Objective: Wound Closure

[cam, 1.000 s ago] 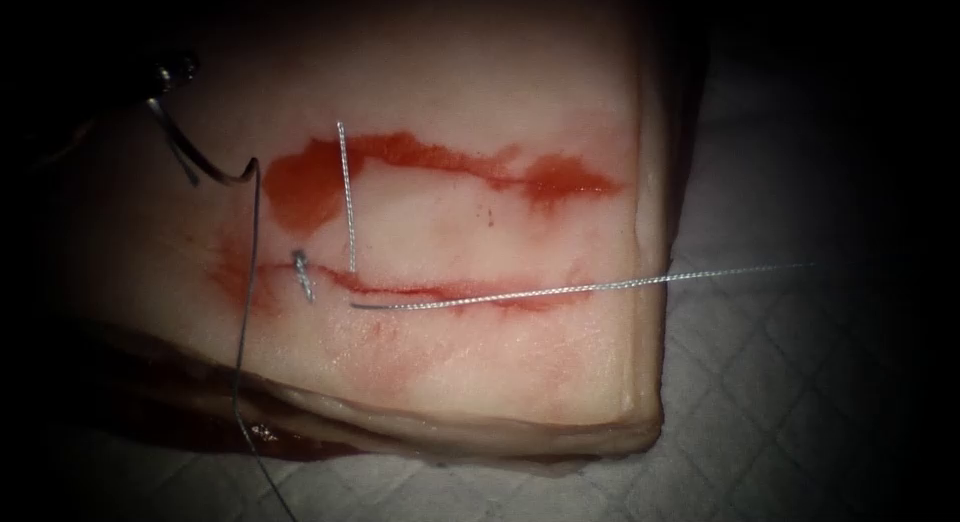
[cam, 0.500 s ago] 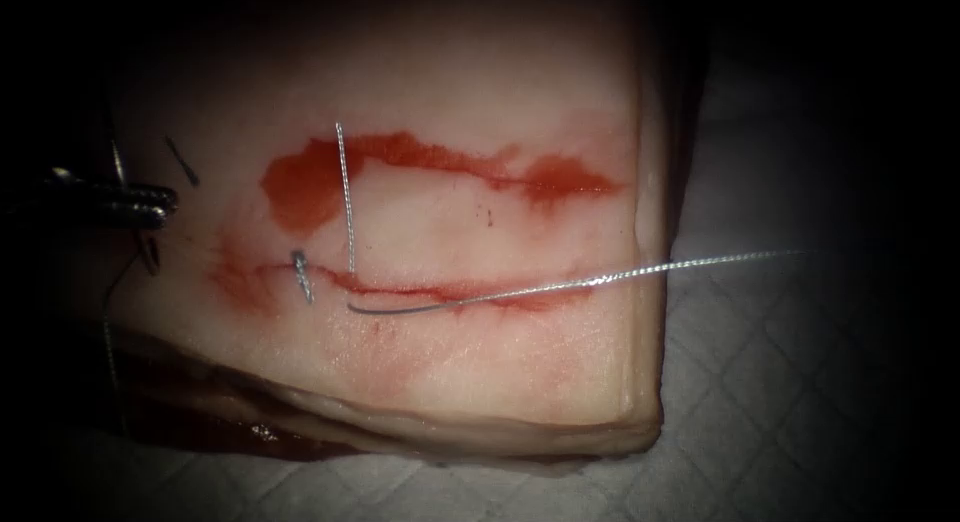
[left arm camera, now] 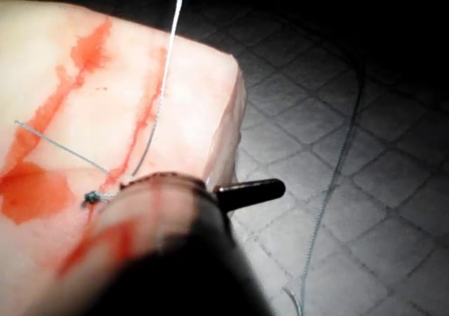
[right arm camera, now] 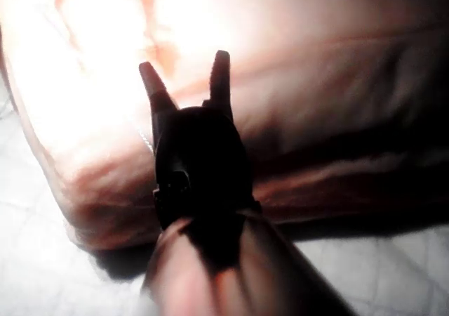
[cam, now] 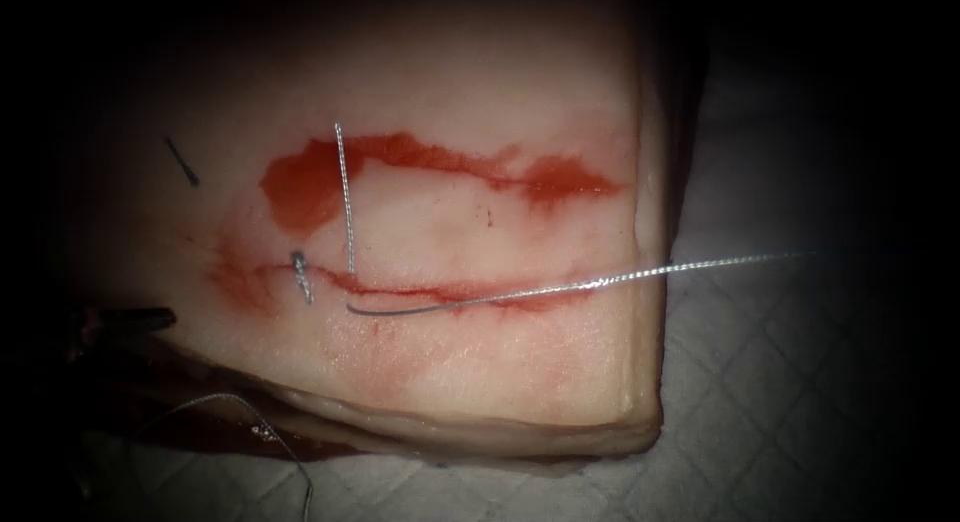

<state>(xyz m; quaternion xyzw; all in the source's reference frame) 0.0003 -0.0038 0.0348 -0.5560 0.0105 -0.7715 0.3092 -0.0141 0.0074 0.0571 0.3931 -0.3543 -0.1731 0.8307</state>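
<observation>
The tissue [cam: 450, 372] carries a cut [cam: 450, 290] edged with red fluid. A knot [cam: 300, 267] sits at the cut's left end, and a thread tail [cam: 345, 192] runs up from it. A long thread [cam: 600, 280] lies along the cut and leads off to the right. My left tool [cam: 135, 320] hangs low beside the tissue's left front edge; one jaw juts out sideways in the left wrist view, open and empty. A thin silver arc [cam: 235, 397] lies loose on the pad; needle or thread, I cannot tell. My right tool [right arm camera: 184, 67] stands open over the tissue, holding nothing.
A short dark thread end [cam: 182, 160] lies on the tissue at the upper left. A wide patch of red fluid [cam: 300, 187] spreads above the cut. A quilted white pad [cam: 800, 402] lies under and around the tissue, with loose thread [left arm camera: 337, 168] trailing across it.
The left tool, shut on the needle at the upper left a second ago, has moved down the tissue's left edge. What it held now lies loose on the pad.
</observation>
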